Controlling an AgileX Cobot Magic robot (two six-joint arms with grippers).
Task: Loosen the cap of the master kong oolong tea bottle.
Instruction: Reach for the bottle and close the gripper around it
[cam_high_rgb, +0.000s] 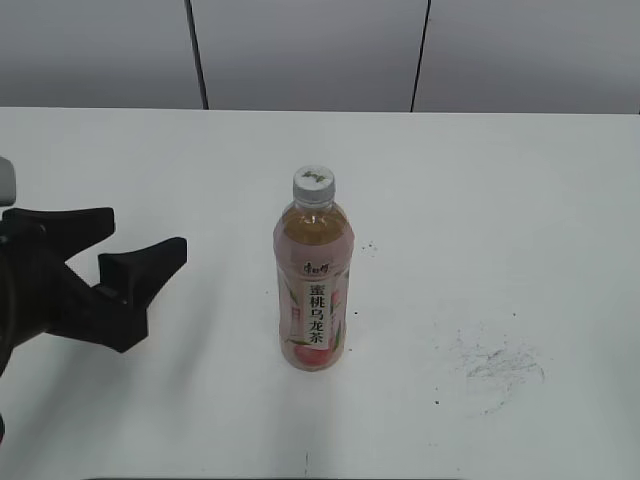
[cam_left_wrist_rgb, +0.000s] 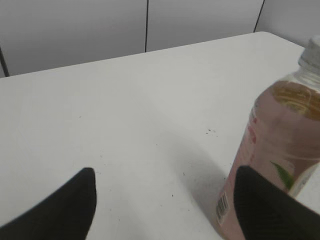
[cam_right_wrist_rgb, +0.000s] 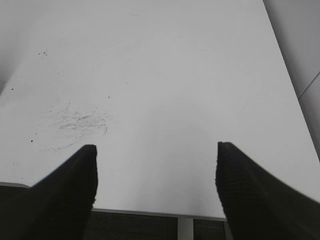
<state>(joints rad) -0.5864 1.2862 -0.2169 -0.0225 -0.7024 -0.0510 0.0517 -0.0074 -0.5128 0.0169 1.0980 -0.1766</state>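
Observation:
The master kong oolong tea bottle (cam_high_rgb: 313, 290) stands upright in the middle of the white table, with its pink-and-white label facing me. The white-grey cap (cam_high_rgb: 313, 185) sits on its neck. My left gripper (cam_high_rgb: 148, 235) is open and empty, to the left of the bottle and apart from it. In the left wrist view the bottle (cam_left_wrist_rgb: 280, 150) stands at the right, just beyond the right finger, with the cap (cam_left_wrist_rgb: 312, 52) at the frame's edge; the left gripper (cam_left_wrist_rgb: 162, 175) is open over bare table. My right gripper (cam_right_wrist_rgb: 156, 149) is open and empty; the bottle is not in that view.
The white table (cam_high_rgb: 500, 200) has a patch of grey scuff marks (cam_high_rgb: 495, 365) at the front right, which also shows in the right wrist view (cam_right_wrist_rgb: 75, 122). The table's front edge (cam_right_wrist_rgb: 150, 212) lies under the right gripper. A grey panelled wall stands behind the table.

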